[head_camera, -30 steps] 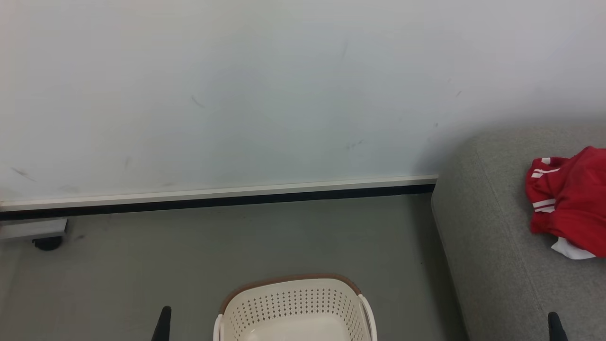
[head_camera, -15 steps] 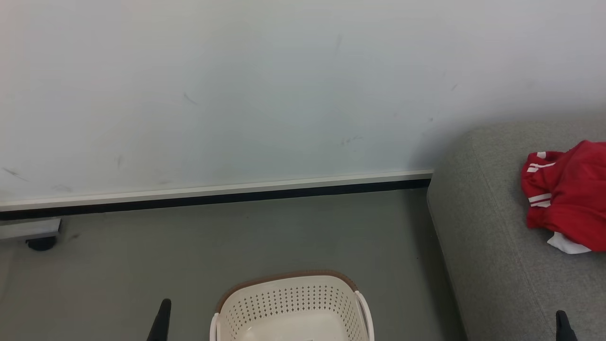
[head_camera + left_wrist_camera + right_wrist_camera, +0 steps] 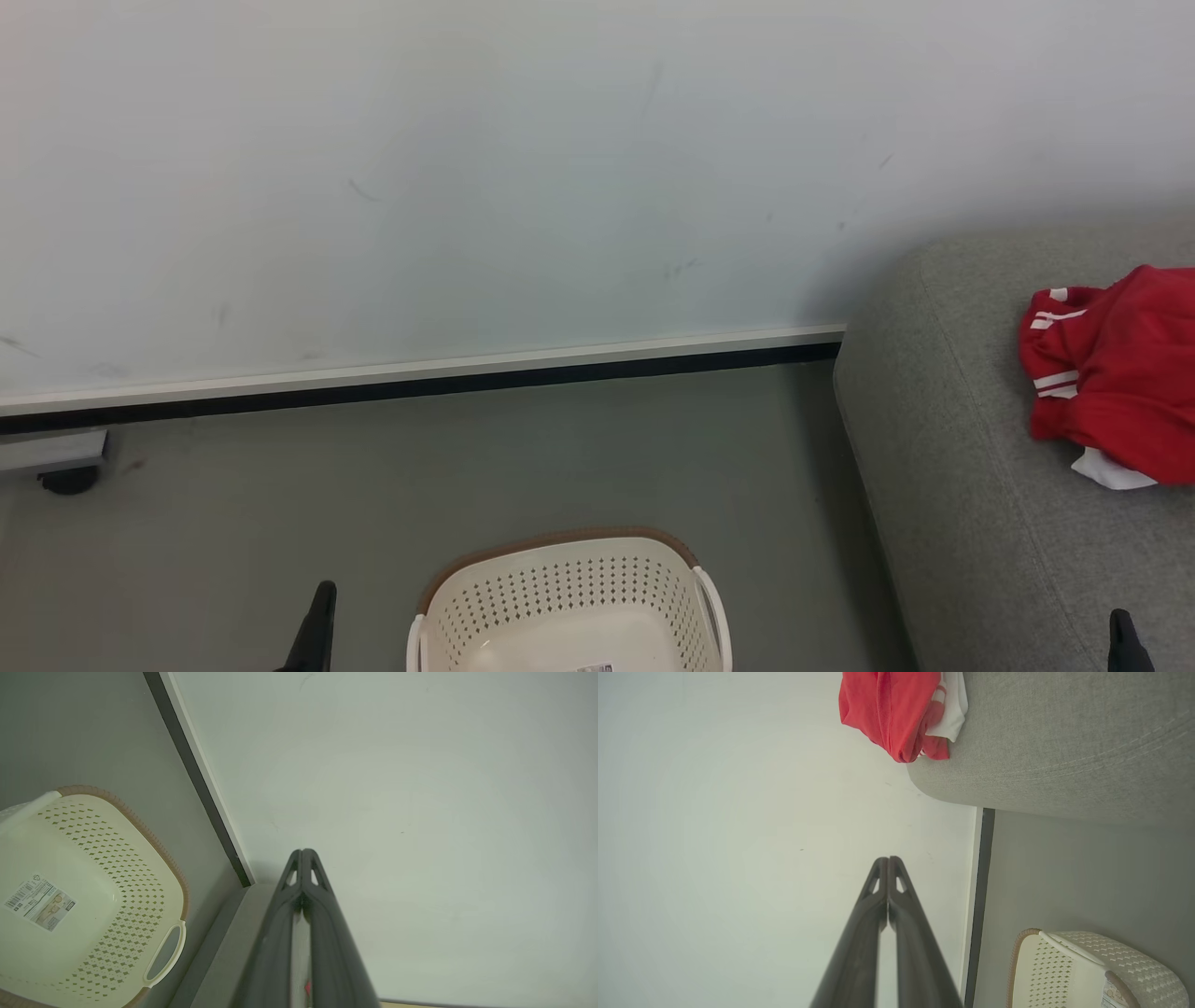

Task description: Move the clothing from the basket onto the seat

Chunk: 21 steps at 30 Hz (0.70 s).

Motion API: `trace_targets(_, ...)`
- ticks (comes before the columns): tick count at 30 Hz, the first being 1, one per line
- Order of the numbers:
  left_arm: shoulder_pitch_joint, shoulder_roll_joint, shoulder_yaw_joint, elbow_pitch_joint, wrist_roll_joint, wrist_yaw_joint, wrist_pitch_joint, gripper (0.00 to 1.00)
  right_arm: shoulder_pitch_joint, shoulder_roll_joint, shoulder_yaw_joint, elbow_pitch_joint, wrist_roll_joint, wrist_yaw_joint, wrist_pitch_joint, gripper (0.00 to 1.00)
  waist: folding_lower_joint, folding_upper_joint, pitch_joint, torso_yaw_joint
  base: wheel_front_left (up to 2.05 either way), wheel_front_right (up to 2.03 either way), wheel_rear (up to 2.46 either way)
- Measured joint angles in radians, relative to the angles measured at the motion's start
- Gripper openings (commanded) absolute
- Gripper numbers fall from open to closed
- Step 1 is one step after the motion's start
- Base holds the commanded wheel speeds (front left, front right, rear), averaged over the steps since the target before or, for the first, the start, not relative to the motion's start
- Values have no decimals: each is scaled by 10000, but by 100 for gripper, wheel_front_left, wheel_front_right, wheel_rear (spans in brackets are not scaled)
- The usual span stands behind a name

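The cream basket [image 3: 569, 597] stands on the floor at the bottom centre, its inside bare apart from a label [image 3: 39, 903]; the basket [image 3: 1092, 970] also shows in the right wrist view. Red clothing with white stripes [image 3: 1116, 373] lies bunched on the grey seat [image 3: 943, 467] at the right; the clothing [image 3: 896, 709] rests near the seat's rounded end [image 3: 1064, 742]. My left gripper [image 3: 317, 625] rises left of the basket, and its fingers [image 3: 302, 854] are pressed together, holding nothing. My right gripper [image 3: 1125, 639] sits over the seat's front, shut and empty [image 3: 888, 861].
A pale wall [image 3: 467, 187] with a white and black skirting [image 3: 420, 383] runs behind the grey floor [image 3: 467, 467]. A low grey base on a dark caster [image 3: 65, 478] sits at the far left by the wall.
The whole head view has shifted slightly up and left, so the camera moved. The clothing and basket keep their places relative to each other, but both shut grippers have shifted against them.
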Motion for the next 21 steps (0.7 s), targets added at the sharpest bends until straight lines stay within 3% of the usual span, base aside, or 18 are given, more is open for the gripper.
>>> trace_targets(21,-145,-4,69,-121,-1476,-86,362,0,-80,-8,-242,-117,1544,0,174,0,0,0,177,-209,0,0,0)
